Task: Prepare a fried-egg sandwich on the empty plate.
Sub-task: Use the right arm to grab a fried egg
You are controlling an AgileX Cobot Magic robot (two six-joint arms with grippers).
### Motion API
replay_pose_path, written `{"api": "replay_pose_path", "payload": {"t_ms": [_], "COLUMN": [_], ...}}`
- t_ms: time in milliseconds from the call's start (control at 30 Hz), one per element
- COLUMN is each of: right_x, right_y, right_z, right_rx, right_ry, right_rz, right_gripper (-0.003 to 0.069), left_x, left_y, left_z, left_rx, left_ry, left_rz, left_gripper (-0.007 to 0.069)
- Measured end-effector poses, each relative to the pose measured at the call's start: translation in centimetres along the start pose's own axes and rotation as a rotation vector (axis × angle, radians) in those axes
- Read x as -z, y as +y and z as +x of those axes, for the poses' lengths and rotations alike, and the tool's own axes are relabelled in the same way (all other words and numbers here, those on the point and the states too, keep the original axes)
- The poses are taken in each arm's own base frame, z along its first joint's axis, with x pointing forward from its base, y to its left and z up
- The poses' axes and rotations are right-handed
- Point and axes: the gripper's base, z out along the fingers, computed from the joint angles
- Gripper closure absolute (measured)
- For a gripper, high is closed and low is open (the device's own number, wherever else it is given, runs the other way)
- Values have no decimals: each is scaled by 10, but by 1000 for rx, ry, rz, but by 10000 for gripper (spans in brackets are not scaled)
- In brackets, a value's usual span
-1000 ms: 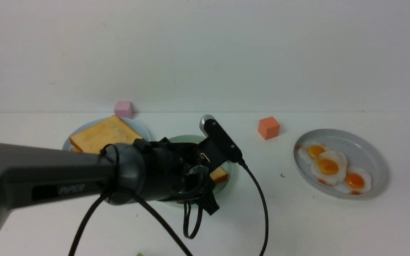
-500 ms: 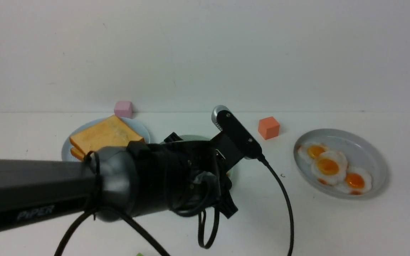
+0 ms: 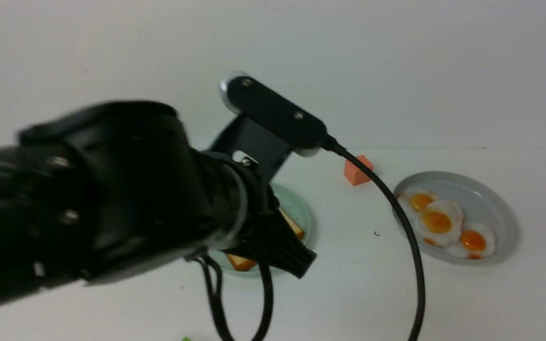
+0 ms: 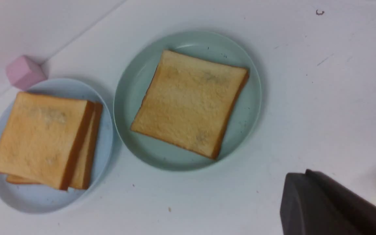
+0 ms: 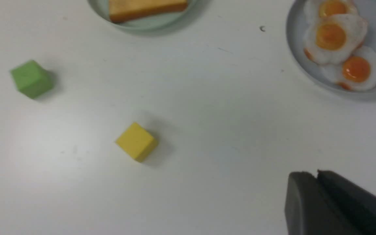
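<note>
Risen, the left arm (image 3: 112, 189) hides most of the toast (image 3: 241, 262); left tool (image 4: 300, 179) and right tool (image 5: 317, 175) closed, empty.

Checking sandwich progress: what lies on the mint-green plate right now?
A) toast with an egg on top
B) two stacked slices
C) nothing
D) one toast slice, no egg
D: the left wrist view shows a single toast slice lying flat on the mint-green plate, while the eggs are on the grey plate.
</note>
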Motion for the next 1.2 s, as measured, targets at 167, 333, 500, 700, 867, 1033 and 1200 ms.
{"api": "replay_pose_path", "payload": {"t_ms": [167, 333, 500, 700, 867, 1033, 1200], "right_x": [-52, -120, -161, -191, -220, -255, -282], "right_y": [-11, -31, -69, -116, -154, -176, -192], "right_z": [-21, -39, -56, -70, -73, -67, -60], "right_rx": [103, 97, -60, -263, -459, -564, -606], "right_ry": [121, 303, 337, 299, 265, 264, 265], "right_rz": [144, 224, 237, 177, 40, -53, -51], "right_gripper": [584, 580, 578, 573, 524, 389, 254], "left_x": [40, 76, 103, 102, 92, 80, 63], "left_y": [9, 12, 27, 30, 23, 12, 4], "left_z": [4, 17, 36, 63, 62, 49, 45], "left_rx": [72, 86, 83, 79, 105, 138, 129], "left_ry": [-33, -94, -160, -122, -132, -193, -162], "left_rz": [140, 286, 302, 297, 336, 388, 385], "left_gripper": [638, 638, 638, 638, 638, 638, 638]}}
